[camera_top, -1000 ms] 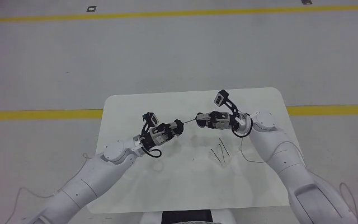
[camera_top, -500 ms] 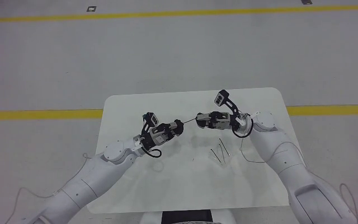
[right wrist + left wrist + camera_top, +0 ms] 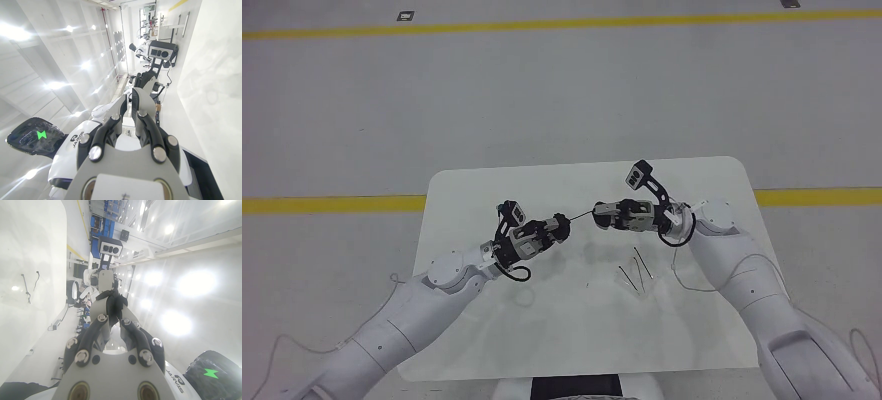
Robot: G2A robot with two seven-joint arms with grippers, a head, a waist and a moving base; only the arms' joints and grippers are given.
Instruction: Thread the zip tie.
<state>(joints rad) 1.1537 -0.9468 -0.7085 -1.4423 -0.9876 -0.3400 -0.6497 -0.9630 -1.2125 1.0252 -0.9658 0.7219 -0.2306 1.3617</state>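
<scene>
Nothing is seen to have shifted: the zip tie (image 3: 582, 216) is kept stretched above the table (image 3: 472, 200), nearer its far edge, between the left gripper (image 3: 562, 224) and right gripper (image 3: 601, 214), only the left one clamped on it. Threading is judged paused, not advanced.

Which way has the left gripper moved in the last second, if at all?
No. The left gripper sits at the same spot relative to the table's far edge.

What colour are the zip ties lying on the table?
The zip ties are black, clearest in the left wrist view.
</scene>
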